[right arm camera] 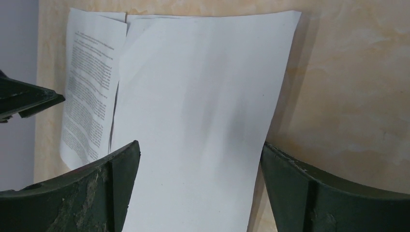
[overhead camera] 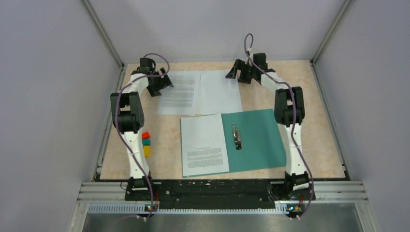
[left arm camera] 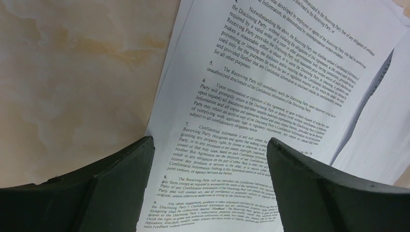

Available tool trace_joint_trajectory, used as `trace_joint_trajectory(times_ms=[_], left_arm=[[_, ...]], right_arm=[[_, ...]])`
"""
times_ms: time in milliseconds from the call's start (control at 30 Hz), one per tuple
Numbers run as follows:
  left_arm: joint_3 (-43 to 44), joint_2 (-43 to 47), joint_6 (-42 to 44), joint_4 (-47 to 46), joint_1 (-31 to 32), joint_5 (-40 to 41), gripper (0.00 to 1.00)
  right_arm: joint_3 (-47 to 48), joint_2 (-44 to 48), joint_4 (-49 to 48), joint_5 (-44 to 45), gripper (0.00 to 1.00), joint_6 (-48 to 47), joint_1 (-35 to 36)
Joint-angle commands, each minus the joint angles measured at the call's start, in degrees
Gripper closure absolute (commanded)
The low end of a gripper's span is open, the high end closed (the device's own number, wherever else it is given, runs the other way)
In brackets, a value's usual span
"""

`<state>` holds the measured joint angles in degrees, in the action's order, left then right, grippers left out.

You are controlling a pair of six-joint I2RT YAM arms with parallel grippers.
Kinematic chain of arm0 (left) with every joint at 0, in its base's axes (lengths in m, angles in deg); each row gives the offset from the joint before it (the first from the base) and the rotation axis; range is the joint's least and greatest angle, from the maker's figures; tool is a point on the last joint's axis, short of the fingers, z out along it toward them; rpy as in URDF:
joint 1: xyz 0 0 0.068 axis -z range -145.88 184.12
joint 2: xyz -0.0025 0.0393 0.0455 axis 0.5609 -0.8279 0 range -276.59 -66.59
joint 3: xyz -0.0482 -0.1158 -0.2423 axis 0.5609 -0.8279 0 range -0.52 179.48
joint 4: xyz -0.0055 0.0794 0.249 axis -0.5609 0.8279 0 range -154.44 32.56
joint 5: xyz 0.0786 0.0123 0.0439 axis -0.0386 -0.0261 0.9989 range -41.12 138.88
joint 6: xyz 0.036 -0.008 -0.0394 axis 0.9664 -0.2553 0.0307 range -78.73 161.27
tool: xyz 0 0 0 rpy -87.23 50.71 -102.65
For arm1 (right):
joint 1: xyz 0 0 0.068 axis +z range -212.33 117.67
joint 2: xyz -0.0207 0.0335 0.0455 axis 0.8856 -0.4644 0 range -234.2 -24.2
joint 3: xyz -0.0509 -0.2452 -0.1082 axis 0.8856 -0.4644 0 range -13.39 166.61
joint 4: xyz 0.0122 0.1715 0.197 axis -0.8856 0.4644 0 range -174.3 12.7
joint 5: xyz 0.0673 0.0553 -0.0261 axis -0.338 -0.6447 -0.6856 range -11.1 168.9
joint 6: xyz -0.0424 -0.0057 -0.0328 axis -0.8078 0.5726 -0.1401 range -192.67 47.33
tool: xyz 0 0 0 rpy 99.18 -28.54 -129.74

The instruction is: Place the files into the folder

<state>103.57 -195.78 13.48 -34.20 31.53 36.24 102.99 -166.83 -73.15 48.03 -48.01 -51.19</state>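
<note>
So the table (overhead camera: pixel 324 121) has the teal folder (overhead camera: pixel 256 140) lying open around the middle, with one printed sheet (overhead camera: pixel 204 145) on its 9 o'clock half. The loose files (overhead camera: pixel 198 92) sit at 12 o'clock from it, one text-up, one blank-side-up. The left gripper (left arm camera: pixel 210 141) is wide open at the text page's 9 o'clock edge, and the right gripper (right arm camera: pixel 200 146) is wide open over the blank one. Little colored blocks (overhead camera: pixel 146 143) are at the folder's 9 o'clock.

The left arm (overhead camera: pixel 137 164) and the right arm (overhead camera: pixel 292 154) have white links with black joints — a thin purple cable (overhead camera: pixel 246 46) runs along each one.
</note>
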Motion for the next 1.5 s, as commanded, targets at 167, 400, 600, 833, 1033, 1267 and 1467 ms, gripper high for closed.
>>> trace_joint_trajectory(times_ms=[167, 400, 600, 833, 1033, 1267, 1467], left_arm=[[1.2, -2.1, -0.7, -0.1, 0.4, -0.8, 0.12], [1.3, -1.9, -0.8, 0.3, 0.5, -0.3, 0.13], [1.2, -2.0, -1.1, 0.4, 0.7, -0.6, 0.13], [0.8, -1.5, -1.5, 0.5, 0.8, -0.6, 0.14], [-0.4, -0.4, -1.6, 0.5, 1.0, 0.0, 0.17], [-0.8, -0.5, -2.5, -0.1, 1.3, -0.5, 0.18], [-0.3, -0.7, -2.0, 0.4, 1.2, 1.3, 0.19]], right_arm=[[1.5, -5.1, -0.2, -8.8, 0.10, 5.6, 3.0], [-5.6, -0.6, -7.4, -13.2, 0.12, 9.0, 3.3], [-12.6, 2.9, -15.9, -17.1, 0.14, 13.6, 2.7], [-17.3, 6.1, -16.5, -15.7, 0.16, 12.7, 2.7], [-19.4, 7.6, -13.1, -13.3, 0.16, 9.5, 2.6], [-18.5, 6.1, -13.7, -14.0, 0.25, 10.6, 4.8], [-17.7, 7.5, -15.2, -13.0, 0.52, 12.6, 4.1]])
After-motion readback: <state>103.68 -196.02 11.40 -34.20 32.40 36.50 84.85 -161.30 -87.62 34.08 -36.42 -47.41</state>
